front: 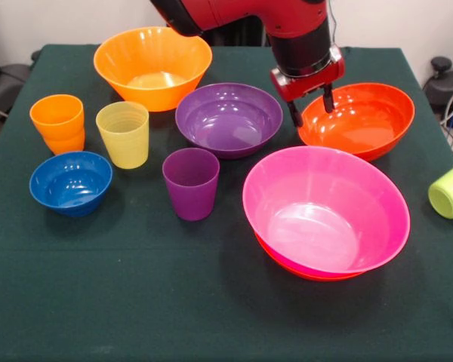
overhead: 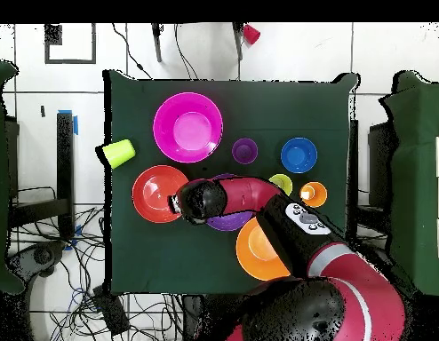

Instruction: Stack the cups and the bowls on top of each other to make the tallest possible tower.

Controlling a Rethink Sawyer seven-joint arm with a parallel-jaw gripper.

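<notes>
My gripper (front: 311, 107) is open and hangs over the far left rim of a red-orange bowl (front: 362, 121), one finger outside the rim and one over the inside. In the overhead view the gripper (overhead: 179, 202) is at that bowl's (overhead: 152, 191) edge. The pink bowl (front: 325, 207) sits nested in a second red-orange bowl (front: 302, 269) in front. The purple bowl (front: 228, 118), the yellow-orange bowl (front: 152, 66) and the small blue bowl (front: 70, 182) stand apart. The orange cup (front: 58, 122), yellow cup (front: 123, 133) and purple cup (front: 190, 182) stand upright. The lime green cup (front: 451, 188) lies on its side.
Everything rests on a dark green table cloth (front: 136, 302). The lime green cup is close to the table's right edge in the front view. In the overhead view my arm (overhead: 250, 191) covers most of the purple bowl (overhead: 227, 222). Cables lie on the floor (overhead: 81, 284) around the table.
</notes>
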